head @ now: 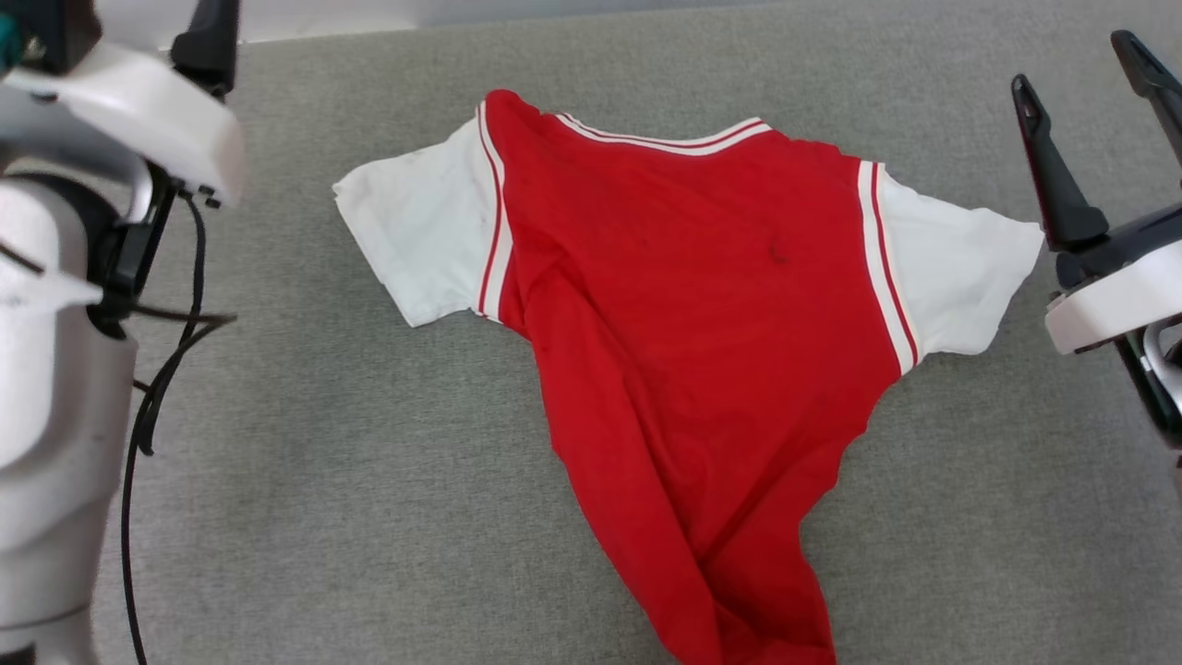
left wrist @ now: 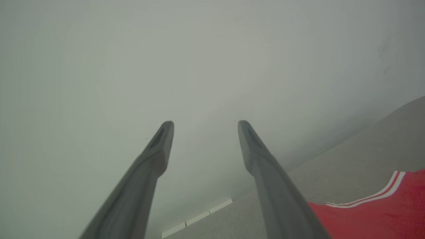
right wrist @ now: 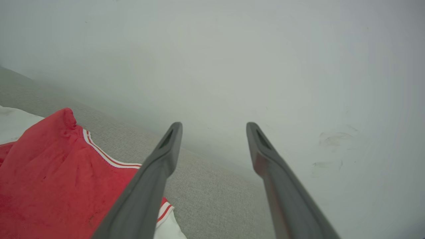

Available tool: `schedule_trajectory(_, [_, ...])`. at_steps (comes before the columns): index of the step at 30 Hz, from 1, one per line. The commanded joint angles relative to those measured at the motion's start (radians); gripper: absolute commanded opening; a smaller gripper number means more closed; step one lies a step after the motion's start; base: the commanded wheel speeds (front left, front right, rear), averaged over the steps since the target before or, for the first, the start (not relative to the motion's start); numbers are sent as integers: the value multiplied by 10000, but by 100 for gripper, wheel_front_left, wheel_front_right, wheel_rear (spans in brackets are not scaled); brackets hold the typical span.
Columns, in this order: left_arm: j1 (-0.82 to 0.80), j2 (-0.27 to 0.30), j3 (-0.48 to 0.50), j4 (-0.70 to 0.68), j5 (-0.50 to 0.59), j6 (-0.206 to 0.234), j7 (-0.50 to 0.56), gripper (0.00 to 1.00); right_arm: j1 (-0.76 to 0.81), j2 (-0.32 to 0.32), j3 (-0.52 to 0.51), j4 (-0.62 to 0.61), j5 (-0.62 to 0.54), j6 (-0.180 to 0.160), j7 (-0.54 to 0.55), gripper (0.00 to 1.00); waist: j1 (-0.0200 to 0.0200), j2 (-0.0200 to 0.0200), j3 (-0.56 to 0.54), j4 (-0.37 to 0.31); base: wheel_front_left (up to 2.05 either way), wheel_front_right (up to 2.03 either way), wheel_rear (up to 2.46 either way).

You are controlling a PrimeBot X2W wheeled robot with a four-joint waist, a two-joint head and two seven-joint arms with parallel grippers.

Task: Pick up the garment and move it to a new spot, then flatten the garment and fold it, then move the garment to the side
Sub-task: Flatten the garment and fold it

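Looking down, we see the red jersey-style T-shirt with white short sleeves and red-and-white striped trim [head: 702,305] lying spread near the middle of the grey fabric-covered counter [head: 323,462]. Its striped collar points to the far edge and its bunched, narrowed hem points toward us, so the long axis runs far to near. The side facing up is plain red. Our left pincer [left wrist: 206,127] is released, its fingers spread before a pale wall [left wrist: 132,66], gripping nothing. Our right pincer [head: 1073,65] is likewise released and empty, just beside the T-shirt's sleeve on our right.
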Motion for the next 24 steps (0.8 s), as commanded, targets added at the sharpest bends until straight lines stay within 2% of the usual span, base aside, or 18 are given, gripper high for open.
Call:
schedule_trajectory(1, [-502,330,-569,104,-437,-3,666,100,276,213,-149,-407,-171,-7,97,100,-1,0,212,-188,0,0,0])
schedule_trajectory(3, [-925,780,-1330,381,-1002,0,1763,100,474,403,-249,-800,-255,-7,204,100,-1,0,348,-283,0,0,0])
schedule_trajectory(9, [-2161,1669,-3187,1192,-3303,-5,4962,100,852,843,-420,-1647,-310,-7,317,100,-1,0,829,-555,0,0,0])
schedule_trajectory(14, [-2896,2308,-4142,1872,-4814,-6,7392,100,909,991,-331,-2030,-319,-7,371,100,-1,0,1347,-853,0,0,0])
schedule_trajectory(15, [-2896,2308,-4142,1872,-4814,-6,7392,100,909,991,-331,-2030,-319,-7,371,100,-1,0,1347,-853,0,0,0])
schedule_trajectory(16, [-3112,2537,-4395,2119,-5272,-6,8216,100,849,1052,-265,-2096,-310,-7,426,100,-1,0,1560,-1009,0,0,0])
schedule_trajectory(20, [-3363,2735,-4608,2572,-6062,-7,9360,100,678,1091,-207,-1987,-255,-7,396,100,-1,0,1962,-1226,0,0,0])
schedule_trajectory(24, [-3399,2775,-4682,2869,-6478,-7,9799,100,525,1146,-147,-1861,-215,-7,325,100,-1,0,2309,-1386,0,0,0])
